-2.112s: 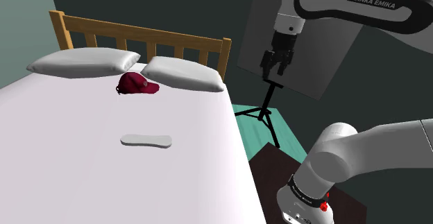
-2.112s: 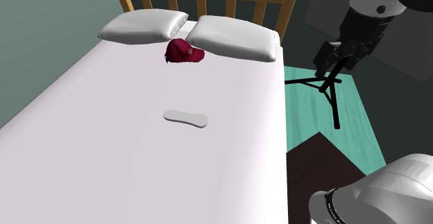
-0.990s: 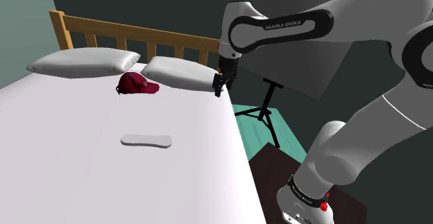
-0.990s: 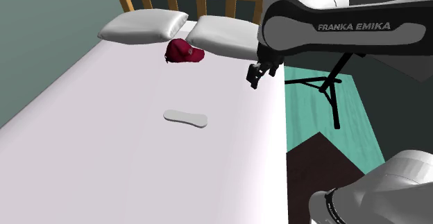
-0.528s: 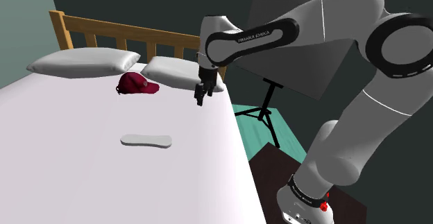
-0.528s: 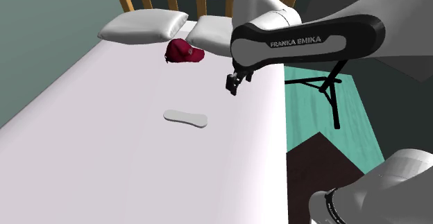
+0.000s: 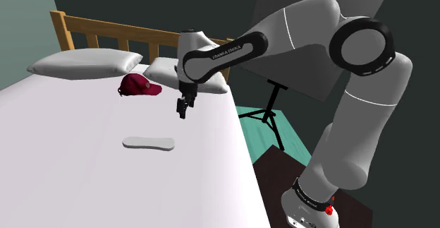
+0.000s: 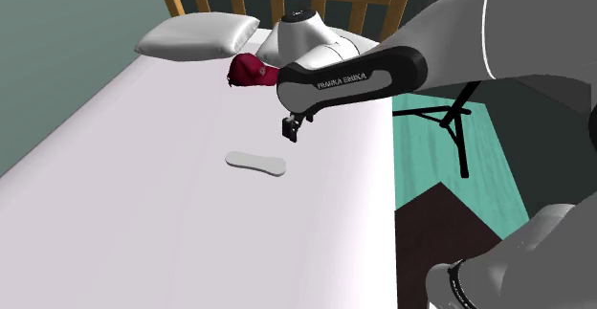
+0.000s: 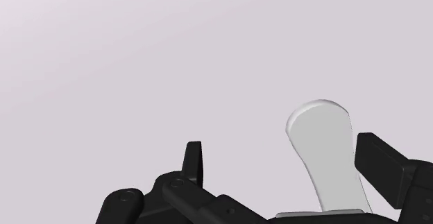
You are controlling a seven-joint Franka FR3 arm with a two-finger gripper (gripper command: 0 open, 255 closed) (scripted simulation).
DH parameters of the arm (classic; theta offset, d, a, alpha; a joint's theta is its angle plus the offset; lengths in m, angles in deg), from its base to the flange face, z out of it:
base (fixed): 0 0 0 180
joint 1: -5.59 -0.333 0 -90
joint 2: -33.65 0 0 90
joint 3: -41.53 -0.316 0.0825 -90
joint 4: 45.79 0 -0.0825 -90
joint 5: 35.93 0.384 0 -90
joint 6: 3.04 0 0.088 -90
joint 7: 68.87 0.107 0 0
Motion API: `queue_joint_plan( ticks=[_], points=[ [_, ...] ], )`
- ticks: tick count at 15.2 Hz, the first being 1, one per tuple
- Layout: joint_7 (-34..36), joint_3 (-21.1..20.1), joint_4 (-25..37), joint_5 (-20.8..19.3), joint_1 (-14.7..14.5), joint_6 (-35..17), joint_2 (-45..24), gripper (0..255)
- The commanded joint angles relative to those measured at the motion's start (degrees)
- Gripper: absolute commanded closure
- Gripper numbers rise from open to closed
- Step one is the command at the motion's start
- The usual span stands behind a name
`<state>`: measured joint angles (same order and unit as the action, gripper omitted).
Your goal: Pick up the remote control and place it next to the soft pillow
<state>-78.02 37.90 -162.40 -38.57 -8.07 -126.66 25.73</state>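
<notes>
The pincer [image 7: 182, 111] is hovering released above the bed [image 7: 77, 181], near the remote control [image 7: 148, 143]. A red cap [image 7: 138, 86] is lying beside the pillow [image 7: 161, 71].

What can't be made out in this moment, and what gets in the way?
- Remote: in the wrist view, its end nearest the camera is hidden behind the gripper's body. Its plain pale surface shows no buttons.
- Second pillow: in the shoulder view, the arm covers much of it.
- Red cap: in the second exterior view, the arm covers the edge on that side.
- Gripper height above the bed: cannot tell.
</notes>
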Motion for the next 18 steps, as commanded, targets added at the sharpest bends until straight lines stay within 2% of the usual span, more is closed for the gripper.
queue_joint_plan(
  ticks=[1,13,18],
  points=[
    [-0.5,-0.9,2.6,-0.4,-1.0,-1.3,-3.9,0],
    [-4.7,-4.4,21.4,-4.6,-6.7,-4.2,-25.4,0],
    [-4.6,-4.3,21.5,-5.0,-7.0,-6.4,-27.7,0]
  ],
)
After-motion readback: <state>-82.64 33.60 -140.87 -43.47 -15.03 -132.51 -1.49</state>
